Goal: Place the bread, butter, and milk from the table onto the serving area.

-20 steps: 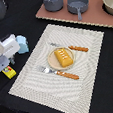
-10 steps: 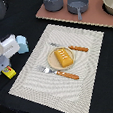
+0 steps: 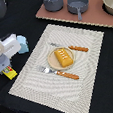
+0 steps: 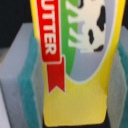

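The butter (image 4: 75, 65), a yellow box with a red banner and a cow picture, fills the wrist view between my two fingers; the teal pads (image 4: 27, 82) press against its sides. In the exterior view my gripper (image 3: 7, 69) is low over the black table (image 3: 101, 87) at the exterior view's left, shut on the butter (image 3: 10, 73). The pale-blue milk (image 3: 22, 44) stands just behind it, by the serving area's edge. The bread (image 3: 63, 57) lies on the round plate (image 3: 52, 59) in the middle of the striped serving area (image 3: 41, 89).
An orange-handled fork (image 3: 45, 70) and knife lie beside the plate. A pinkish-brown board (image 3: 96, 18) at the back carries grey pots (image 3: 52, 0) and a pan (image 3: 77, 6). The arm's white body (image 3: 3, 46) stands over the table's left part.
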Robot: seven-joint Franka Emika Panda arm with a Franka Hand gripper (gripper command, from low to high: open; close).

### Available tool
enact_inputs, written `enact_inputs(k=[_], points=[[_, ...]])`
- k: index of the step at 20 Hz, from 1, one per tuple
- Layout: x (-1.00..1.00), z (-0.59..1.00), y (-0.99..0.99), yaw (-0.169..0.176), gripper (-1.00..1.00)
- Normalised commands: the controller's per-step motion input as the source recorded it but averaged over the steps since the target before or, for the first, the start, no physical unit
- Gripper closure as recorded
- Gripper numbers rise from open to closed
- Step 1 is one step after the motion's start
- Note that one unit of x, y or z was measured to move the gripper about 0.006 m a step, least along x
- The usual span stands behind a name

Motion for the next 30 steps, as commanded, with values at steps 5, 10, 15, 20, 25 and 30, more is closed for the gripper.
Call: enact_inputs(k=[5,10,15,20,25,30], points=[[0.88,1.00,-0.01,-0.057,1.00],[1.00,0.94,-0.02,-0.010,1.00],[0.99,0.64,-0.18,-0.033,1.00],[1.00,0.38,-0.22,-0.015,1.00],[0.96,0.16,-0.28,-0.021,1.00],[0.95,-0.01,-0.32,-0.014,1.00]])
